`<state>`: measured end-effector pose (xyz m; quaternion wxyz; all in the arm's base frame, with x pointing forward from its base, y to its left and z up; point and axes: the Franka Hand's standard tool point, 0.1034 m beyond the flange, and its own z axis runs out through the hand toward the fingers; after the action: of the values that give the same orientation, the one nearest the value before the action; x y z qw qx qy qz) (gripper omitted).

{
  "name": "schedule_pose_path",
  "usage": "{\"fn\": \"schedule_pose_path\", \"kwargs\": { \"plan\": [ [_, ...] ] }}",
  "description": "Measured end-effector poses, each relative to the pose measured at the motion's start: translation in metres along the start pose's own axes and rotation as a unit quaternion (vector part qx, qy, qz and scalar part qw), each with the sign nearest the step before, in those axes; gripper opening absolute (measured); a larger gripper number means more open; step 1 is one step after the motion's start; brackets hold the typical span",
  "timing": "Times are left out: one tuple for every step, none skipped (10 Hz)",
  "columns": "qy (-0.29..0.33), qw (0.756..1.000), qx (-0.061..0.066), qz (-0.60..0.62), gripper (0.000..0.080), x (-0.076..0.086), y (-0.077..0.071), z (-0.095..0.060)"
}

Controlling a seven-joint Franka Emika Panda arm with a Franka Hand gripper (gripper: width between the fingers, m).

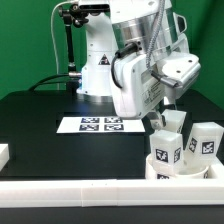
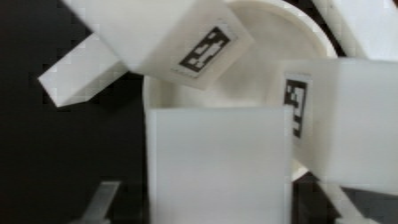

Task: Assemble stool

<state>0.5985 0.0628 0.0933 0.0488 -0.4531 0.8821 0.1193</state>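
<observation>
At the exterior view's far left you have a small white block (image 1: 4, 153) at the edge of the black surface (image 1: 40, 120), well apart from the stool parts. Moving right, the marker board (image 1: 100, 124) lies flat in front of the robot's base (image 1: 98, 65). A long white rail (image 1: 100, 190) runs along the near edge of the surface.

Further right, your arm (image 1: 140, 75) reaches down, with the gripper (image 1: 166, 108) directly over the stool parts. These are clustered at the exterior view's right, near the rail. An upright leg (image 1: 168, 136) stands just below the gripper, with the round seat (image 1: 186, 168) low beside it and a second leg (image 1: 206, 140) upright at the far right.

In the wrist view, the upright leg (image 2: 214, 165) fills the foreground between the two fingers (image 2: 102, 204). Their edges are blurred, so you cannot tell whether they are pressing on it or only flanking it. Beyond it lies the seat (image 2: 267, 55). A tilted leg (image 2: 151, 50) showing its tag leans across the seat, and another tagged leg (image 2: 347, 115) stands just beside the foreground one.
</observation>
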Motion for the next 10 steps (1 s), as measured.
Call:
{"fn": "schedule_pose_path", "kwargs": {
  "plan": [
    [0.002, 1.000, -0.006, 0.000, 0.0338, 0.0025, 0.0007, 0.0003],
    [0.002, 1.000, -0.006, 0.006, 0.0338, 0.0026, 0.0009, 0.0013],
    [0.001, 1.000, -0.005, 0.006, 0.0338, 0.0022, 0.0007, 0.0014],
    [-0.005, 1.000, -0.007, 0.019, 0.0338, -0.0004, 0.0024, 0.0022],
    [-0.009, 1.000, -0.009, 0.024, 0.0471, -0.0029, 0.0042, 0.0032],
    [-0.011, 1.000, -0.011, 0.025, 0.0587, -0.0045, 0.0058, 0.0042],
    [-0.010, 1.000, -0.012, 0.021, 0.0587, -0.0058, 0.0079, 0.0058],
    [-0.010, 1.000, -0.013, 0.001, 0.0637, -0.0062, 0.0091, 0.0073],
    [-0.011, 1.000, -0.013, -0.001, 0.0647, -0.0061, 0.0091, 0.0075],
    [-0.013, 1.000, -0.010, -0.004, 0.0647, -0.0062, 0.0077, 0.0069]
  ]
}}
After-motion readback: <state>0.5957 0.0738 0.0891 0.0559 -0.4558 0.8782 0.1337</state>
